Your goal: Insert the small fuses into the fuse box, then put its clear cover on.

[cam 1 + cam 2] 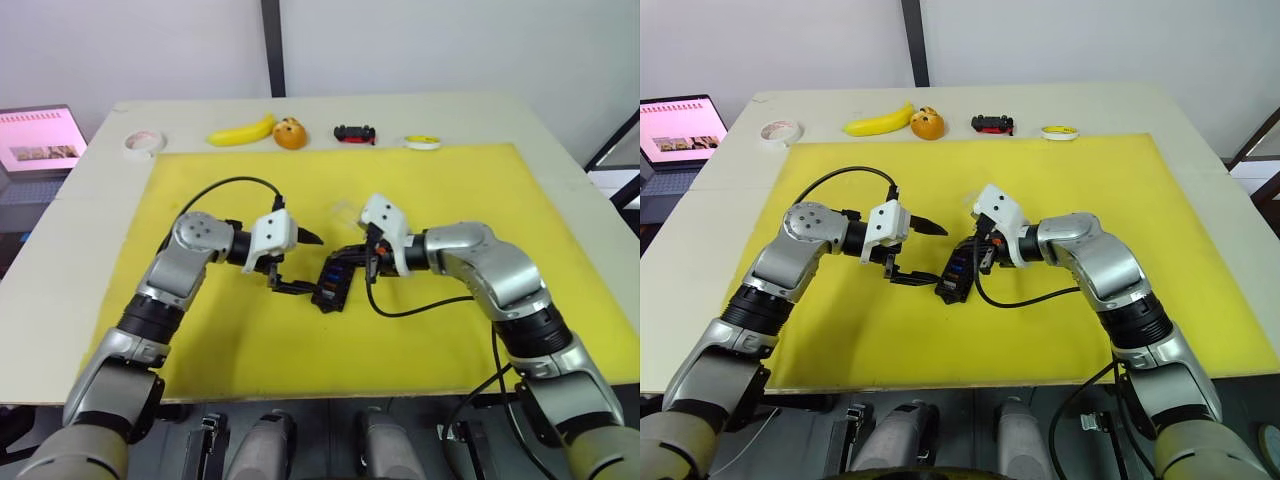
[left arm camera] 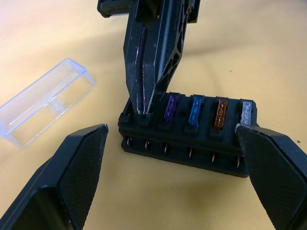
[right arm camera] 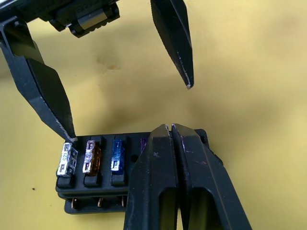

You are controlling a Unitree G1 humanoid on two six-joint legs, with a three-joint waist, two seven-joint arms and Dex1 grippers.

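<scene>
In the left eye view, the fuse box [image 1: 331,283] sits near the middle of the yellow mat [image 1: 500,200]. The left gripper [image 1: 292,262] reaches toward the box with its fingers spread wide, one above the box and one low beside it. The right gripper [image 1: 372,262] comes down on the box's other end. The clear cover [image 1: 343,211] lies on the mat just behind the box. Well behind the box, past the mat's far edge, are a banana [image 1: 242,131], a toy car [image 1: 355,133] and two tape rolls [image 1: 143,142].

In the left wrist view, the left gripper's fingers [image 2: 72,182] stand apart on either side of the box [image 2: 192,148]. Purple, blue, orange and grey fuses [image 2: 194,110] sit in its slots. The right gripper [image 2: 144,111], pressed shut, has its tips on the slot beside the purple fuse. The cover [image 2: 45,105] lies empty beside the box.

In the right wrist view, the right gripper's fingers [image 3: 158,191] are shut together over the box [image 3: 96,187], and one left fingertip [image 3: 64,132] touches the grey fuse [image 3: 64,160].
</scene>
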